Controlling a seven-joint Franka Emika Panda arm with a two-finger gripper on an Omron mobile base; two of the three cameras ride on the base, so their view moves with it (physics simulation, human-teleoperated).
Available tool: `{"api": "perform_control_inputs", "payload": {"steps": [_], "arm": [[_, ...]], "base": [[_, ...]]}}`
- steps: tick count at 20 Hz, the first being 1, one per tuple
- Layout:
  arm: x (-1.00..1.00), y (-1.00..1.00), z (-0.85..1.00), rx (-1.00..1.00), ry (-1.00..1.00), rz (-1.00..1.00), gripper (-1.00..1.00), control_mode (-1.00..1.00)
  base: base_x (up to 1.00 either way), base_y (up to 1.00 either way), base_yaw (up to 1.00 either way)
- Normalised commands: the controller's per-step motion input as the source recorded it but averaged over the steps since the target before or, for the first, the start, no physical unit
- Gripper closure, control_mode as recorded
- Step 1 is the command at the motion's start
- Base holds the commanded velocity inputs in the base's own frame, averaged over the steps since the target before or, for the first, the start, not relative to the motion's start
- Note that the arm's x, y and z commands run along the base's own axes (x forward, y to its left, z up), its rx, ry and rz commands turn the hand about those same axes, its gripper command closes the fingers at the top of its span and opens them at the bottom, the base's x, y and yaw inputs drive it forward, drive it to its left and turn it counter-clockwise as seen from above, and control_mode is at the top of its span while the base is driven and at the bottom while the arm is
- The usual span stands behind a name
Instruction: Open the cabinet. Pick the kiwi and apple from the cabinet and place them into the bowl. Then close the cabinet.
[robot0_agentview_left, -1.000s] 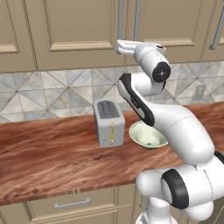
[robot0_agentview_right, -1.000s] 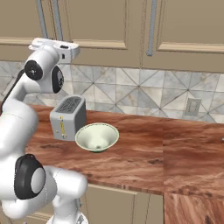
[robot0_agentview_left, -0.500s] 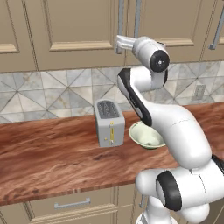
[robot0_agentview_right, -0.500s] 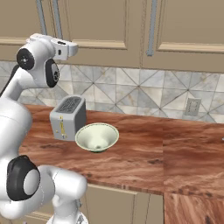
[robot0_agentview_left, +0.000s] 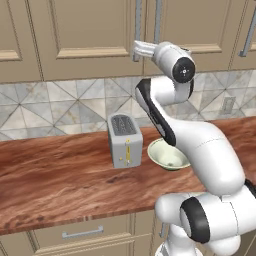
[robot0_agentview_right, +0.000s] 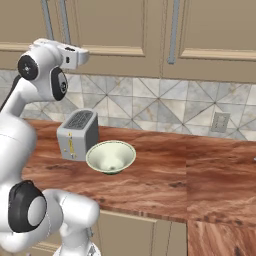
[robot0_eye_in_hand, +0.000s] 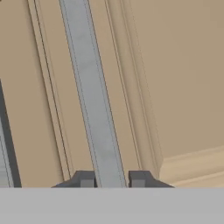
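Since a second ago the arm has barely moved its hand at the foot of the cabinet (robot0_agentview_left: 100, 30) handles. Near the base, the desk (robot0_agentview_left: 50, 185) carries one bowl (robot0_agentview_left: 167, 154) and one toaster (robot0_agentview_left: 125, 140), set just beside each other, the bowl to the toaster's right. No writing can be read on either.

The arm rises over them, its elbow bent above the bowl and the wrist level with the lower rail of the doors, the hand stretched out flat toward the wall. In the hand view the pincer (robot0_eye_in_hand: 112, 180) is spread, one dark tip on each side of a silver handle (robot0_eye_in_hand: 92, 96) that runs up between them; whether the tips touch it cannot be told. In the left base view the hand reaches the foot of the right one of the two handles that meet at the middle.

Both doors are shut. Behind the desk runs a tiled wall (robot0_agentview_right: 165, 107) with one outlet (robot0_agentview_right: 219, 122).
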Motion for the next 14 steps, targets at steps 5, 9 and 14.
{"api": "perform_control_inputs", "payload": {"steps": [5,9,14], "arm": [[-0.71,-0.28,0.12,0.0,-0.03,0.0,1.0,-1.0],[-0.91,-0.43,0.25,0.0,-0.03,0.0,1.0,-1.0],[-0.91,-0.62,0.29,0.0,-0.03,0.04,1.0,-1.0]], "base": [[0.0,0.0,0.0],[0.0,0.0,0.0],[0.0,0.0,0.0]]}}
